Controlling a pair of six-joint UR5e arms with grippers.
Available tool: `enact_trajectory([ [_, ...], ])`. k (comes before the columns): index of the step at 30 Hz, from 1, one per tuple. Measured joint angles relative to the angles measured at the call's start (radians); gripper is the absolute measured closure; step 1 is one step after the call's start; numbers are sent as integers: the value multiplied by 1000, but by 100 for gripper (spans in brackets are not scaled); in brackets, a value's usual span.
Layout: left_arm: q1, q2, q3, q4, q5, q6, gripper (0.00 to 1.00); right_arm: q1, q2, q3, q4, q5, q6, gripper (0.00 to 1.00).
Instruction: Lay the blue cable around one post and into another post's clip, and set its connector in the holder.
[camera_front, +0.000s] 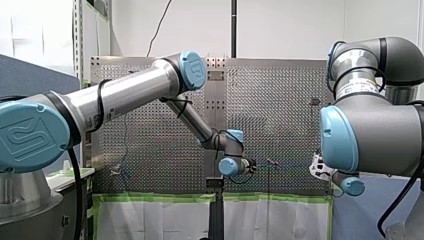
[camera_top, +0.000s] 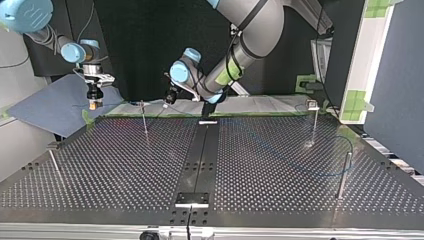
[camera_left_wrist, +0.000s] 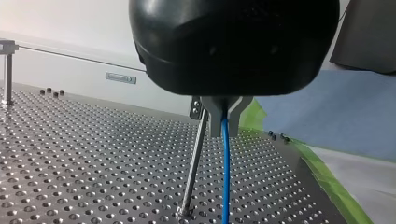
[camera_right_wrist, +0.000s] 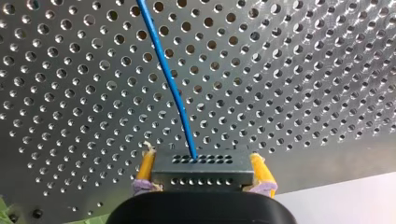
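In the left wrist view my left gripper (camera_left_wrist: 225, 125) is shut on the thin blue cable (camera_left_wrist: 226, 177), which hangs straight down from its fingers toward the perforated table. A slim metal post (camera_left_wrist: 192, 168) with a small clip at its top stands just beside the gripper. My right gripper (camera_right_wrist: 201, 161) has yellow pads and is shut on the black connector (camera_right_wrist: 201, 171); the cable (camera_right_wrist: 170, 84) runs out of the connector's face across the table. In the top view my right gripper (camera_top: 93, 99) hangs over the table's far left corner, and my left gripper (camera_top: 170, 97) is beside a post (camera_top: 144, 119).
More posts stand at the top view's right (camera_top: 314, 125), near right (camera_top: 344, 175) and near left (camera_top: 54, 162). A dark centre strip carries small blocks at its far end (camera_top: 208, 121) and near end (camera_top: 191, 199). Green tape (camera_top: 150, 112) lines the far edge.
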Motion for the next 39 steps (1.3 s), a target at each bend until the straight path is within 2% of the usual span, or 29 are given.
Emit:
enact_trajectory([
  [20,14,-2,7,-6,28,-32,100,9,1,-17,19,1,-2,100],
  [21,14,-1,8,-9,29,-32,92,9,1,-17,20,1,-2,100],
  [22,14,-1,8,-11,30,-31,92,9,1,-17,21,2,-3,100],
  [24,14,-1,8,-18,32,-31,78,10,1,-16,23,3,-3,100],
  [25,14,-1,8,-22,34,-31,78,11,1,-16,23,3,-3,100],
  [27,13,-1,8,-31,41,-31,58,11,1,-16,25,3,-3,100],
  [28,13,-1,8,-36,45,-30,58,12,1,-16,26,4,-4,100],
  [29,13,-1,8,-39,49,-30,48,12,1,-16,26,4,-4,100],
  [30,13,-1,8,-43,55,-29,33,12,1,-16,27,5,-4,100],
  [31,13,-1,8,-46,59,-29,33,12,1,-16,27,5,-4,100],
  [32,12,-1,8,-49,62,-28,23,13,1,-17,28,6,-4,100],
  [33,12,0,8,-52,65,-28,8,13,1,-16,28,6,-4,100],
  [34,11,1,8,-53,67,-26,8,13,1,-16,28,6,-4,100],
  [35,11,1,8,-54,68,-23,0,14,1,-16,29,6,-4,100],
  [39,5,2,8,-58,71,1,0,16,1,-16,32,7,-4,100],
])
